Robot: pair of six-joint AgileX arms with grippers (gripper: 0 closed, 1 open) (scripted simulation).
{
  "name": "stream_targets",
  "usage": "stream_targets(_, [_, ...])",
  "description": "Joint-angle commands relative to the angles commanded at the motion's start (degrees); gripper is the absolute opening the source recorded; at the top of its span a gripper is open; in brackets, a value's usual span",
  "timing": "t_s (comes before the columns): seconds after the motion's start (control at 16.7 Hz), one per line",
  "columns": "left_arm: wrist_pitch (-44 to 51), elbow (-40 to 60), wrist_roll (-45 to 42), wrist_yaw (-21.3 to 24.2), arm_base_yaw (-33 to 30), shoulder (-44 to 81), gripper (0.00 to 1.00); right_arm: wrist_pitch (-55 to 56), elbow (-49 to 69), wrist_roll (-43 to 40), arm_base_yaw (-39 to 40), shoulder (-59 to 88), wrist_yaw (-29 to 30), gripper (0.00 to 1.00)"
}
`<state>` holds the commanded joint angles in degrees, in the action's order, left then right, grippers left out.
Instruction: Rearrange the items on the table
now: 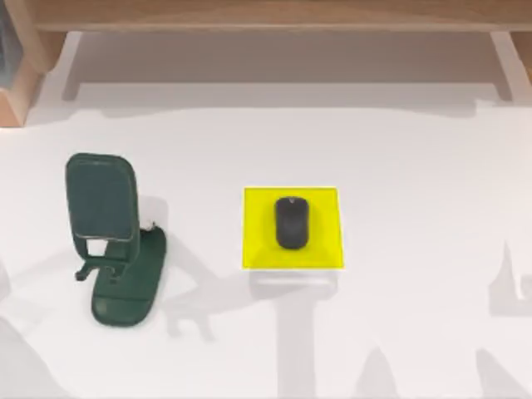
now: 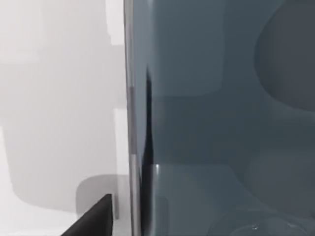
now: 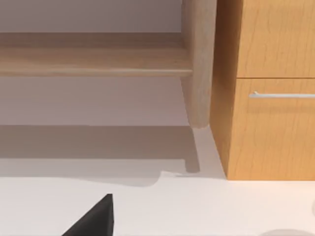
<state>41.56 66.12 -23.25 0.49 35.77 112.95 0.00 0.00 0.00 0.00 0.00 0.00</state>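
Note:
The small black oval mouse (image 1: 291, 222) lies in the middle of the yellow square pad (image 1: 292, 228), near the centre of the white table (image 1: 416, 166). At the left, the grey-blue rounded-rectangle back plate of the dark green stand (image 1: 126, 287) is empty. In the left wrist view a glossy grey-blue surface sits very close, with its pale edge running down the picture. A black piece of my left gripper (image 2: 93, 221) shows beside that edge, over the table. A black piece of my right gripper (image 3: 93, 219) shows above bare tabletop, facing the shelf.
A light wooden shelf (image 1: 274, 17) runs along the back of the table. Its flat post (image 3: 199, 64) and a wooden drawer unit (image 3: 270, 88) with a metal handle stand at the back right. Arm shadows fall across the front of the table.

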Motion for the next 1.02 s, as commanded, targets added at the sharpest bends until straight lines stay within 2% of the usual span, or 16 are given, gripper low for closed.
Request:
stream_targets(0.6, [0.0,0.0,0.0,0.0,0.0,0.0,0.02,0.0,0.0,0.0,0.0,0.0,0.0,1.0])
stream_targets(1.02, [0.0,0.0,0.0,0.0,0.0,0.0,0.0,0.0,0.0,0.0,0.0,0.0,0.0,1.0])
